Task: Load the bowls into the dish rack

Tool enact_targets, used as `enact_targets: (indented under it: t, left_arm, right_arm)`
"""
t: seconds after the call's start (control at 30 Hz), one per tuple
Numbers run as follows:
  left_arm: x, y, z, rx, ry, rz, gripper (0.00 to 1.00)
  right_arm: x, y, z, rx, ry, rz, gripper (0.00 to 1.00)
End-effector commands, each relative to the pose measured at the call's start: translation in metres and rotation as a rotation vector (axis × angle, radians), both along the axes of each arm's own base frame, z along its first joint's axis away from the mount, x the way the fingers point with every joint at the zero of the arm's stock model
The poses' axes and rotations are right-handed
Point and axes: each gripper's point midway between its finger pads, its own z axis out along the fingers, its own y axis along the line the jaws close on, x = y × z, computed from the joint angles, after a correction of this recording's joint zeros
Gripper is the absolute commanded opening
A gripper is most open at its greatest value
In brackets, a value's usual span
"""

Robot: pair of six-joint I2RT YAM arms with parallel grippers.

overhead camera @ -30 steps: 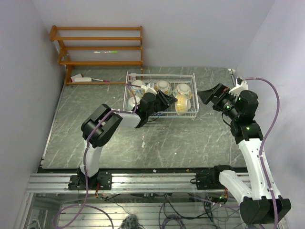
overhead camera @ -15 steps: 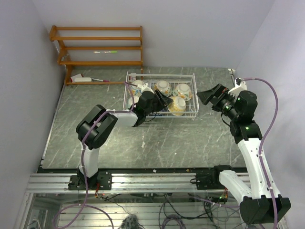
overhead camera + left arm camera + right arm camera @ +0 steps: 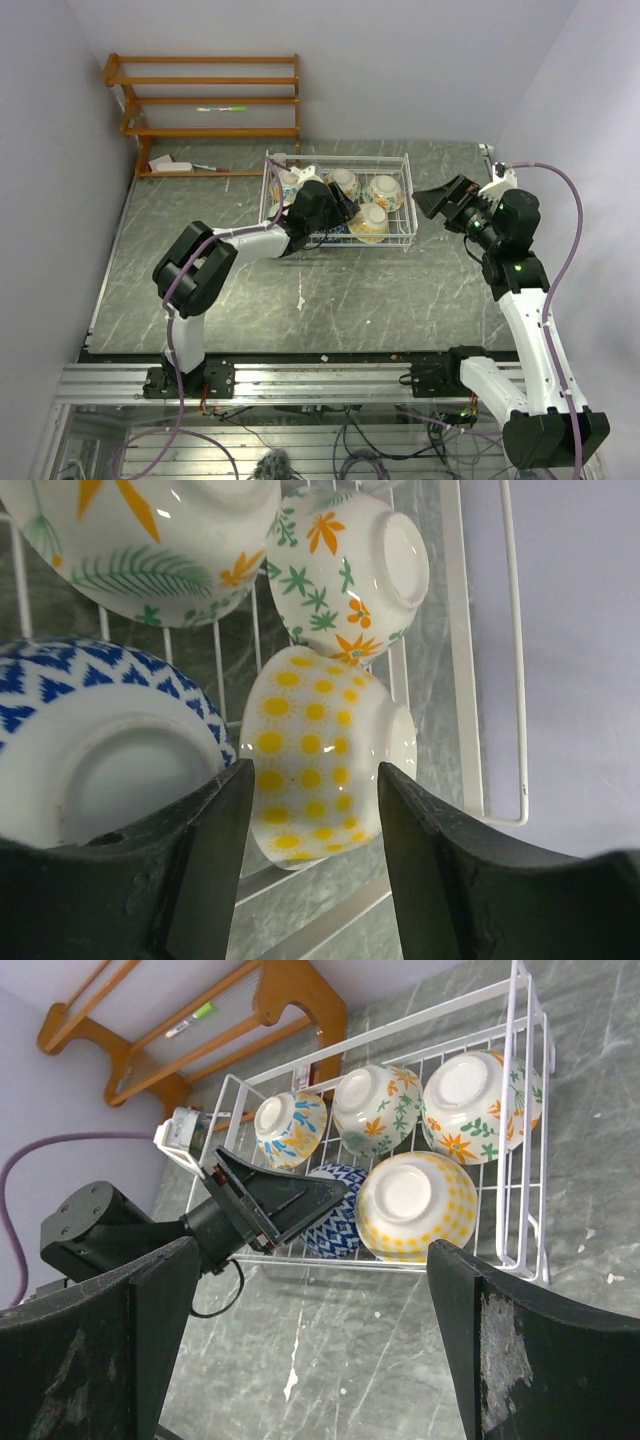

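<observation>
— While the left gripper (image 3: pixel 315 780) hangs low inside the dish rack (image 3: pixel 340 157), just over its near rail, look at those fingers (image 3: pixel 215 860): spread apart, nothing pinched between them!

— And right beyond the tips, framed in that gap, lies the yellow-spotted bowl (image 3: pixel 320 720). It's down on the rack's wire floor at the near right corner, foot showing. Whether a finger brushes its side, I can't tell from here.

— To its left in the rack, under the left gripper's wrist, there's the blue chevron bowl (image 3: pixel 100 750), foot showing as well.

— Back row now! Along the rack's far rail I count three. The blue-and-orange bowl (image 3: pixel 290 1128) sits at the left end, the green-leaf bowl (image 3: pixel 377 1110) in the middle and the big orange-flower bowl (image 3: pixel 478 1105) at the right end. All three are turned bottom outward, leaning on the wires.

— So that's five bowls inside the rack that I can count; the left arm hides part of the near left corner.

— What of the right gripper (image 3: pixel 311 1280)?

— Off the rack's right end, raised above the table (image 3: pixel 400 290), apart from the wires. Its jaws are thrown wide, holding nothing, pointed back at the rack.

— And the wooden shelf (image 3: pixel 210 100) stands past the rack's far left corner.
</observation>
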Motion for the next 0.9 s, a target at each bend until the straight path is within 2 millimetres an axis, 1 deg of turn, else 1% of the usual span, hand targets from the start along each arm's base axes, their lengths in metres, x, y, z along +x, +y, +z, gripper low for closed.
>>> enact_targets:
  t: [0.0,0.1,0.2,0.33,0.47,0.5,0.53,0.63,0.67,0.7,0.73,0.77,0.83,0.87]
  left_arm:
    - [0.01,0.023,0.03,0.116,-0.062,0.067,0.64]
    - [0.009,0.032,0.039,0.162,-0.078,0.082,0.64]
    - [0.007,0.037,0.05,0.172,-0.102,0.084,0.64]
    - [0.002,0.039,0.072,0.168,-0.136,0.064,0.64]
    - [-0.007,0.048,0.094,0.213,-0.172,0.048,0.65]
    - [-0.01,0.052,0.098,0.231,-0.177,0.047,0.65]
    - [-0.015,0.057,0.107,0.239,-0.192,0.046,0.65]
    - [-0.028,0.074,0.118,0.279,-0.211,0.047,0.66]
    - [-0.032,0.081,0.121,0.292,-0.215,0.052,0.68]
    - [-0.038,0.09,0.119,0.318,-0.213,0.054,0.7]
    - [-0.043,0.097,0.12,0.333,-0.214,0.061,0.72]
    - [-0.048,0.105,0.122,0.344,-0.216,0.072,0.73]
    - [-0.058,0.119,0.126,0.361,-0.225,0.082,0.76]
    - [-0.064,0.126,0.132,0.363,-0.235,0.089,0.79]
  right_arm:
    - [0.004,0.002,0.005,0.014,-0.027,0.016,0.97]
    - [0.006,0.004,0.003,0.02,-0.021,0.028,0.97]
    - [0.006,0.006,0.006,0.022,-0.029,0.037,0.97]
    - [0.008,0.011,0.009,-0.003,-0.03,0.086,0.97]
    - [0.011,0.024,0.002,0.016,0.014,0.167,0.97]
    - [0.012,0.026,-0.001,0.022,0.026,0.178,0.97]
    - [0.013,0.027,-0.005,0.021,0.037,0.176,0.97]
    - [0.018,0.035,-0.015,-0.005,0.073,0.18,0.96]
    - [0.02,0.041,-0.019,-0.018,0.087,0.19,0.96]
    - [0.023,0.05,-0.031,-0.038,0.124,0.205,0.96]
    - [0.026,0.057,-0.028,-0.06,0.124,0.209,0.97]
    - [0.027,0.069,-0.033,-0.089,0.14,0.217,0.97]
    - [0.034,0.078,-0.042,-0.133,0.163,0.183,0.99]
    - [0.04,0.08,-0.047,-0.147,0.173,0.161,0.99]
